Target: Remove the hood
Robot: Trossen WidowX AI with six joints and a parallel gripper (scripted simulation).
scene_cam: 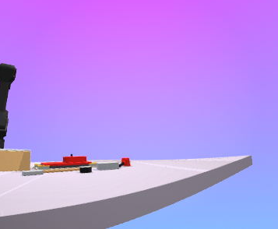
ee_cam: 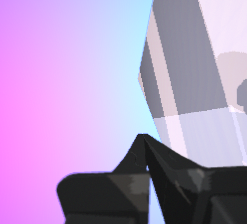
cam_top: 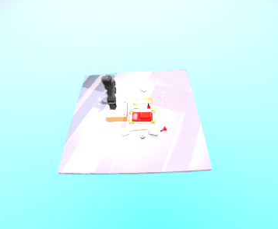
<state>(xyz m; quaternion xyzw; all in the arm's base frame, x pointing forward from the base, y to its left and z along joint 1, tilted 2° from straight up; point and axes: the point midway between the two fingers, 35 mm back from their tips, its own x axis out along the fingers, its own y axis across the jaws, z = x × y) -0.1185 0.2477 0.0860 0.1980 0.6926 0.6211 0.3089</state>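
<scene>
Desk [cam_top: 103,156]: pale lilac-white, streaked with grey and white diagonal bands; darker grey band toward far left corner. Arm [cam_top: 110,91]: matte black, dark grey highlights. Tool [ee_cam: 145,142]: black, grey facets. Toy car [cam_top: 142,116]: bright red, outlined in yellow. Block [scene_cam: 7,160] near left edge: tan-brown, pale top. Small pieces toward near edge: white slab [cam_top: 154,132], black disc [scene_cam: 86,169], red piece [scene_cam: 125,162].

The matte black, blocky six-joint arm [scene_cam: 1,101] is built of chunky rounded segments with a bulbous top. Its dark charcoal hand [ee_cam: 145,145] has angular faceted fingers tapering to sharp points.
</scene>
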